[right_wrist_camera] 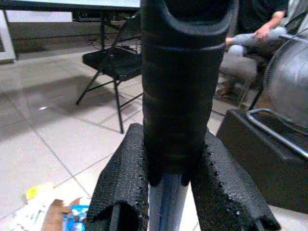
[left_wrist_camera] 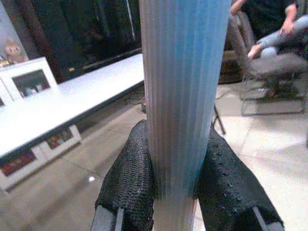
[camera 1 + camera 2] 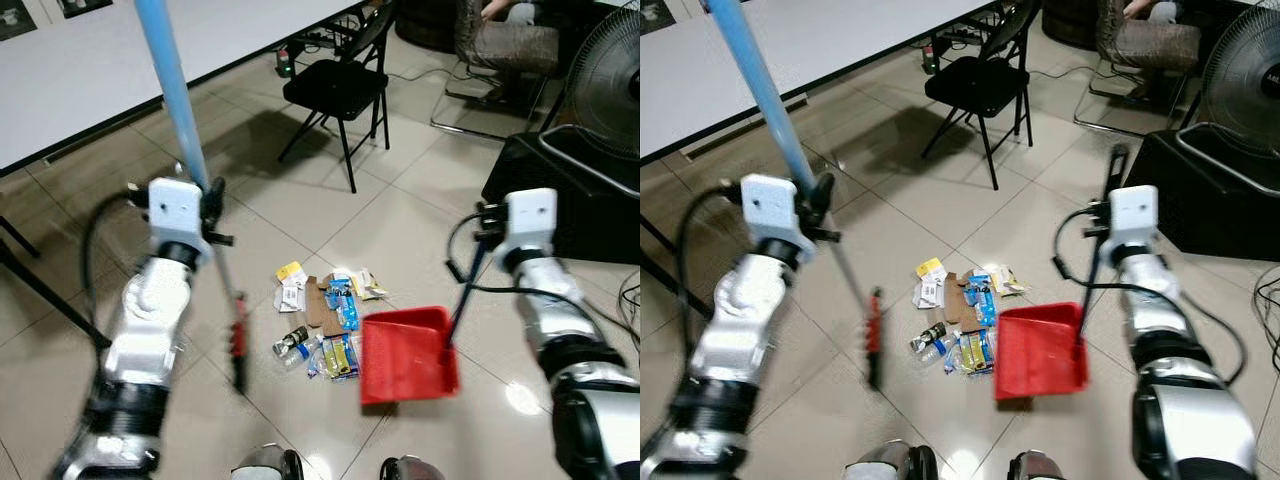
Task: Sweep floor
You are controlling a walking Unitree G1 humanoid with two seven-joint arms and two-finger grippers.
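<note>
Litter point(image 3: 322, 315) lies on the floor between my two tools: my left gripper point(image 2: 175, 190) clamps the broom point(image 3: 190, 165) on its left, my right gripper point(image 1: 166, 192) clamps the dustpan point(image 3: 408, 355) above the floor on its right.

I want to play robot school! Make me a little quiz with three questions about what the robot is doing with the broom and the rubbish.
1. True or false: the red dustpan is held just above the floor beside the pile of litter.
2. Which gripper clamps the blue broom pole?
A. left gripper
B. right gripper
3. Fill in: the folding chair behind the litter is coloured ____.

Key
1. True: its open edge hangs clear of the floor.
2. A. The right gripper is shut on the black dustpan handle.
3. Black.
</note>
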